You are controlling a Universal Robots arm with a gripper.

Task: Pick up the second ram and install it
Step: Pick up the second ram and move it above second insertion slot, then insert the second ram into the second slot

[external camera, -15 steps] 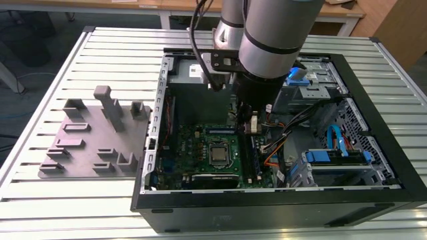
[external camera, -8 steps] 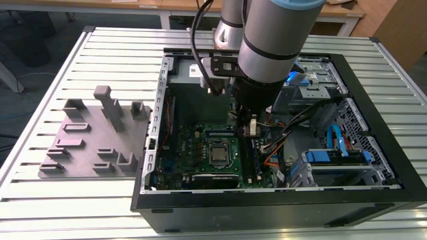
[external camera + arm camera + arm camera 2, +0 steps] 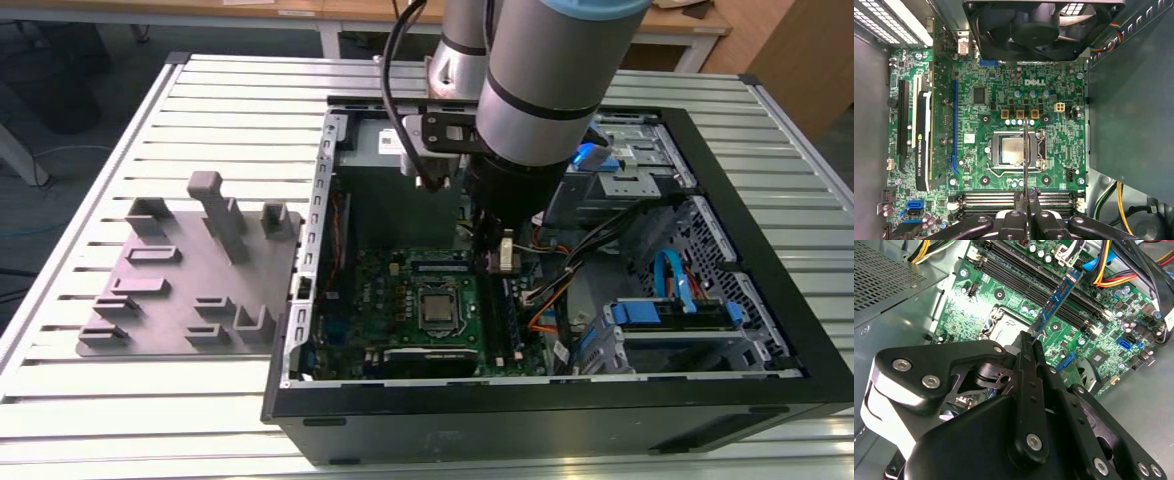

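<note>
**Ram stick pinched in the gripper over the motherboard**

Exterior view: the arm reaches down into the open computer case [image 3: 534, 425], which lies on a slatted table [image 3: 200, 400]. The gripper [image 3: 501, 262] hangs near the CPU socket [image 3: 441, 308], towards the exterior view's right of it; what it carries is hard to make out here. Blue cables [image 3: 671, 280] and a drive bay crowd the case further out on that side. A grey fixture block [image 3: 187, 290] stands outside the case, well apart from the socket.

Second wrist view: the gripper [image 3: 1030, 342] is closed flat on one end of the second ram [image 3: 1059, 297]. The stick juts out past the socket, tilted over the memory slots [image 3: 1024, 271]; whether it touches them I cannot tell.

First wrist view: the ram [image 3: 1025, 145] shows edge-on, a thin line crossing the socket [image 3: 1009, 150]. The slots [image 3: 989, 200] lie between socket and gripper [image 3: 1025, 210]. A fan [image 3: 1026, 22] sits beyond the socket, and a graphics card [image 3: 924, 135] stands off to one side.
</note>
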